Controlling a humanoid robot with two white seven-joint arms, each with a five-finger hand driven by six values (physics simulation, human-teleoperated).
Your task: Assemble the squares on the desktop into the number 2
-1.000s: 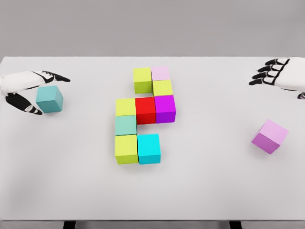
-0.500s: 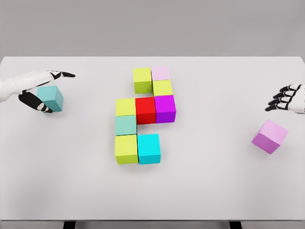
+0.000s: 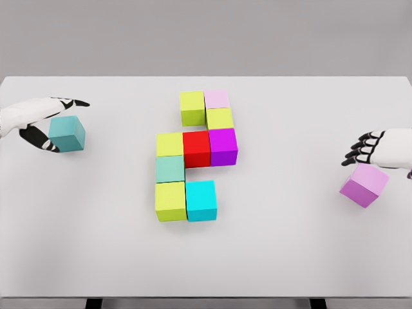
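Left of the block figure (image 3: 195, 156), the left hand (image 3: 40, 119) bracketed the teal cube (image 3: 66, 133), fingers apart (presumably to grasp it), while the right hand (image 3: 380, 148) hovered curled above the violet cube (image 3: 364, 184).

Left hand (image 3: 40, 119) entered at the left edge, index finger extended, thumb lowered, fingers spread. Right hand (image 3: 380, 148) entered at the right edge, fingers curled, palm facing down, nothing gripped.

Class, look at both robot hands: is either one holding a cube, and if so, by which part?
Neither is. The left hand is cupped around the teal cube, which sits on the table. The right hand hovers behind the lilac cube.
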